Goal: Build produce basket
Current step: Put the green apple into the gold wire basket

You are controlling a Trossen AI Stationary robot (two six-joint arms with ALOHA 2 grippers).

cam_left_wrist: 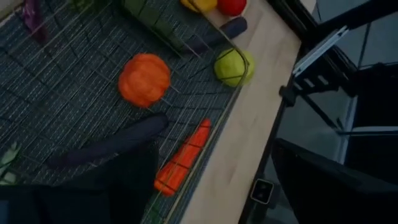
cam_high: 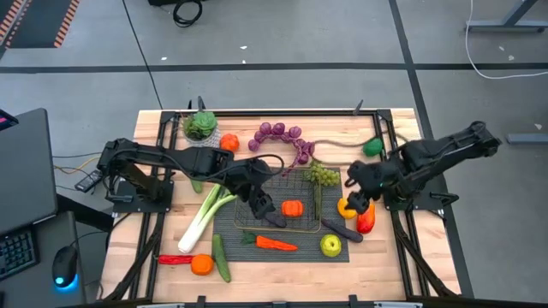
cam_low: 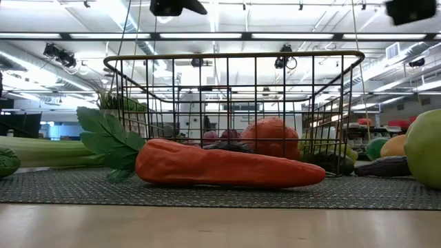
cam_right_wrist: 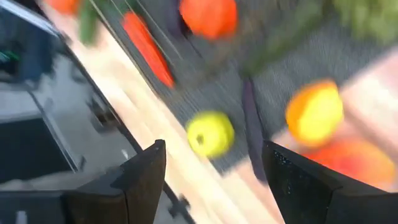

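Holding one orange (cam_high: 292, 207) at centre, wire basket (cam_high: 301, 228); left gripper (cam_high: 266, 208) spread at nine o'clock, right gripper (cam_right_wrist: 211, 171) spread at three o'clock over the peppers (cam_high: 357, 214).

The basket (cam_low: 234, 58) was thin brass-coloured wire, open mesh with a slight sheen. It stood on a dark mat (cam_low: 207, 189) of ribbed woven texture, matt. The worktop (cam_high: 377, 269) was pale wood with visible grain, smooth. The carrot (cam_low: 227, 169) looked soft and matt, faintly fuzzy, with flat felt-like green leaves. The orange (cam_left_wrist: 144, 79) had a dull, pebbled skin. The green apple (cam_left_wrist: 233, 66) appeared smooth. The left pincer (cam_high: 267, 208) was dark and matt, like the right pincer (cam_right_wrist: 214, 180).
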